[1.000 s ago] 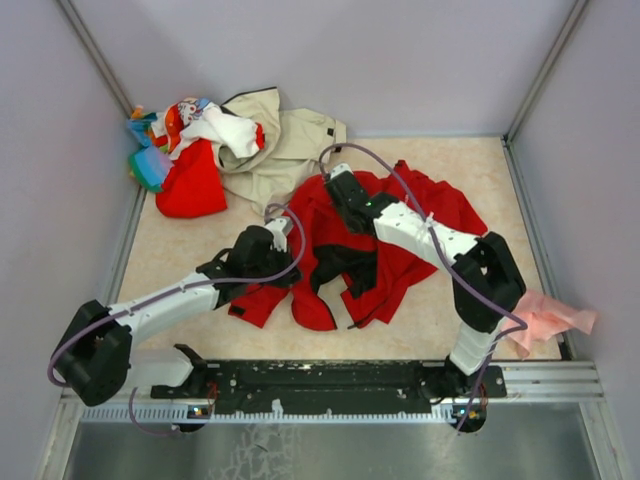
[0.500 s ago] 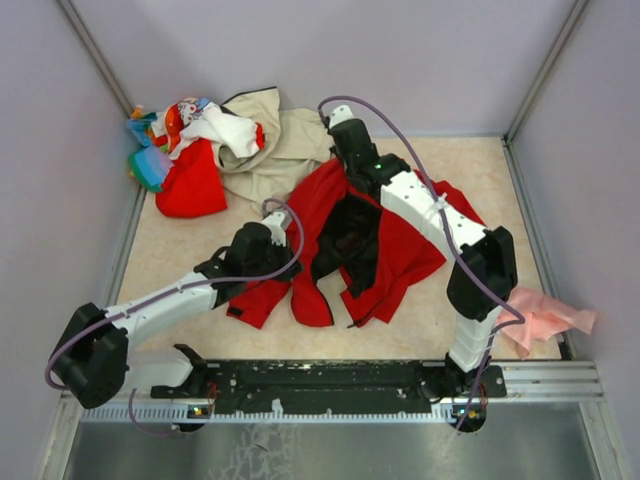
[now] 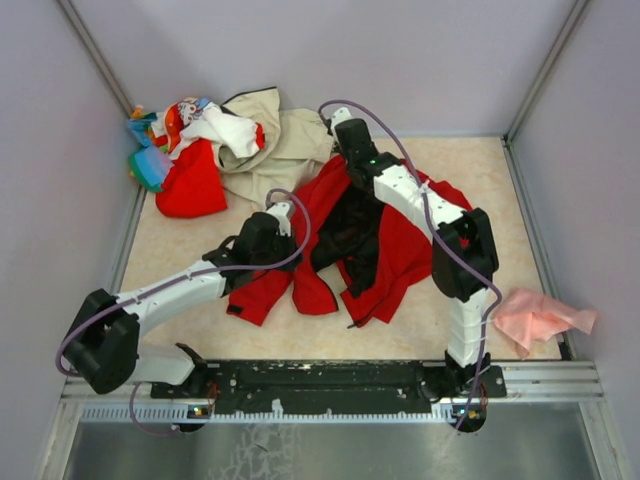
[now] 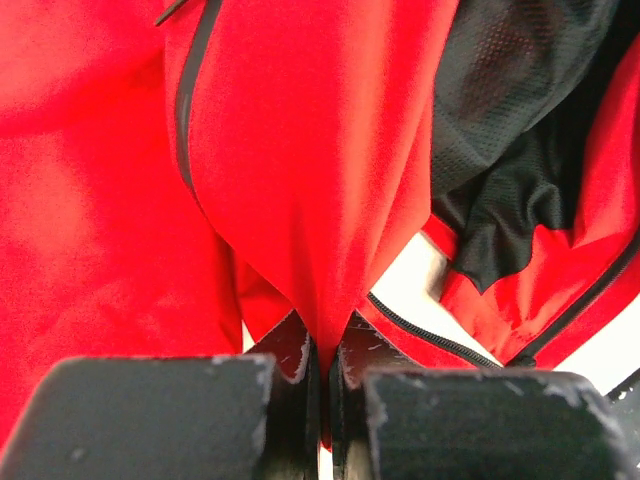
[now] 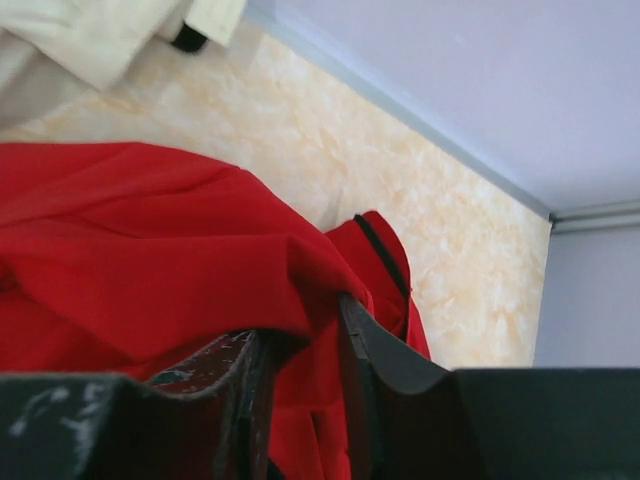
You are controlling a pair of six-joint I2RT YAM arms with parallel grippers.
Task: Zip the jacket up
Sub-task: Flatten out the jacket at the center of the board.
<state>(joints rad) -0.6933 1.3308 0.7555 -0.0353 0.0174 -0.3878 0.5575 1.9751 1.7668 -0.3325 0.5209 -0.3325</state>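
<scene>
Found the jacket (image 3: 405, 255) heaped near middle of desk (image 3: 170, 255), front open, black lining (image 3: 350, 235) exposed between the red halves. Spotted left claw (image 4: 325, 362) at jacket's left side, pressed together on a hanging red fold, fabric squeezed thin between the fingertips. Noted black zip line (image 4: 185, 100) running down that fold and front zipper teeth (image 4: 430, 335) just right of that claw, unjoined. Spotted right claw (image 5: 300, 345) at jacket's far edge, close to beige jacket (image 3: 290, 140), fingers part way apart with red cloth bunched in the gap. Could not tell if clamped or just resting there. Marked black-edged hem (image 5: 382, 258) just beyond right claw, over bare desk. Could not make out zipper slider or chest logo anywhere. Lost both claws' tips in top view under arm bodies and cloth. Lost jacket's sleeves in the folds, could not sort one from the other. Got only a cropped patch of jacket in each wrist view. Logged mixed clothes pile (image 3: 185, 150) in far-left corner and pink cloth (image 3: 540, 318) at right edge, only the pink cloth well apart from jacket
</scene>
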